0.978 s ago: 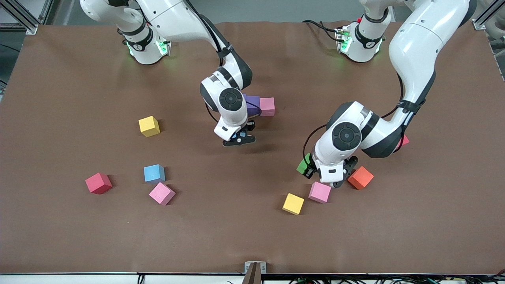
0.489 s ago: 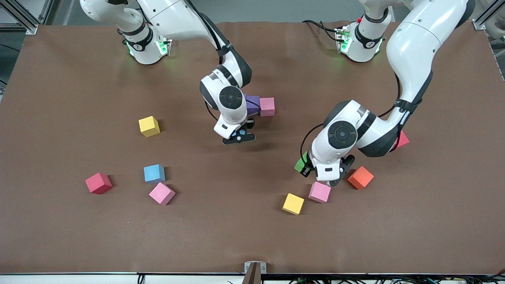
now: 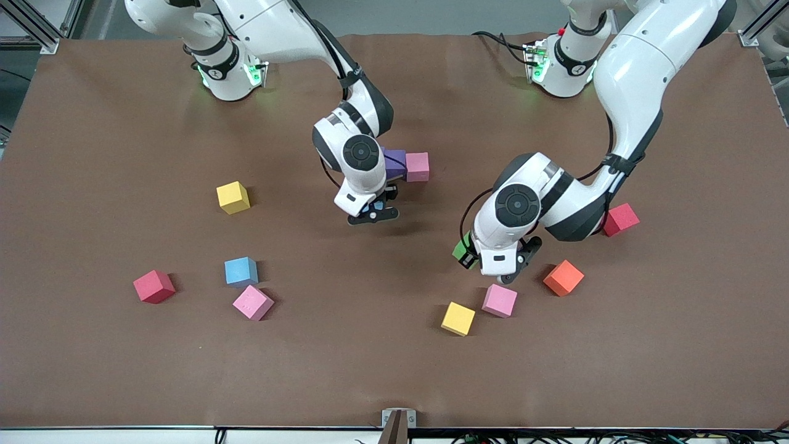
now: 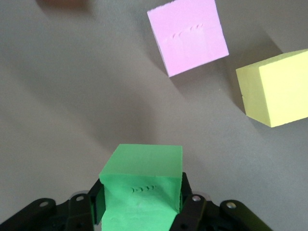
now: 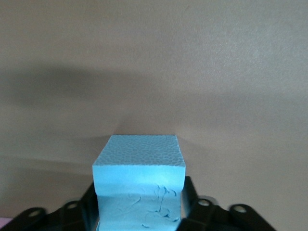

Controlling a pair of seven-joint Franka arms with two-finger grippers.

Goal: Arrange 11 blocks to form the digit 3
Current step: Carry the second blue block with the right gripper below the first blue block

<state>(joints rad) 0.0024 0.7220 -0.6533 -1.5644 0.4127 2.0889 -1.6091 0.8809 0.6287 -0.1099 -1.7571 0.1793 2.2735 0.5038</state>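
Front view: green block (image 3: pixel 461 250) in left gripper (image 3: pixel 487 262), seemingly aloft.

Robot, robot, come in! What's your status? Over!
Left gripper shut on green block, hovering by pink block and yellow block. Right gripper opening around blue block, low by purple block. Over.

We see a green block (image 4: pixel 144 183) clamped in the left tool (image 4: pixel 142 204) above the table. A blue block (image 5: pixel 139 185) sits between the right tool's (image 5: pixel 139 211) fingers. On the table lie purple (image 3: pixel 394 161) and pink (image 3: pixel 417 166) blocks touching, plus a loose yellow (image 3: pixel 233 197), blue (image 3: pixel 240 271), pink (image 3: pixel 253 303), yellow (image 3: pixel 458 319), pink (image 3: pixel 499 300) and orange (image 3: pixel 563 277).
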